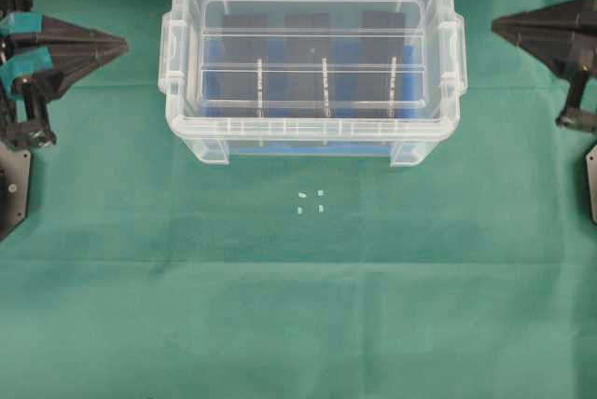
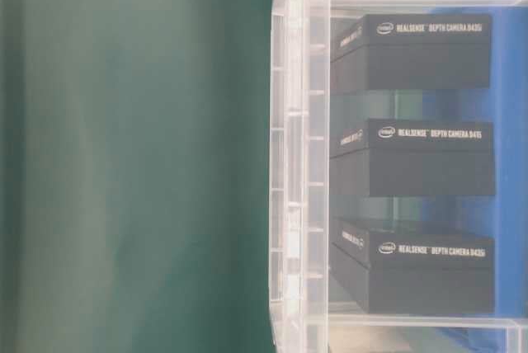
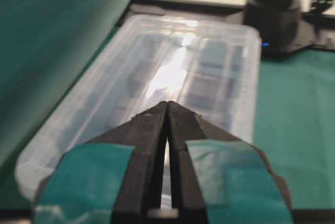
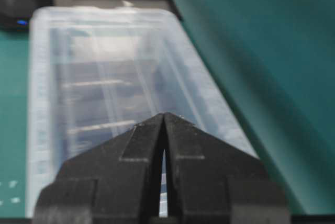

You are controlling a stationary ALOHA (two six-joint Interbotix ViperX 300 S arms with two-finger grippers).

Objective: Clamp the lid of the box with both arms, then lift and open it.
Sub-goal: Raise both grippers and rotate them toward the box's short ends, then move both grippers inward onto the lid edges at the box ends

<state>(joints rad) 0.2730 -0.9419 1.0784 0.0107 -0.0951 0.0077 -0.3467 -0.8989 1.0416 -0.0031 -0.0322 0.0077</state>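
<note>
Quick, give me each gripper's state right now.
Left gripper: shut, holding nothing, apart from the lid.
Right gripper: shut, holding nothing, also apart from the lid.

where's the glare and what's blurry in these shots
Left wrist view: bright glare streak on the lid, the left gripper near and soft. Right wrist view: the box hazy, the right gripper blurred. Table-level view: picture turned sideways, print on the black boxes sharp.
</note>
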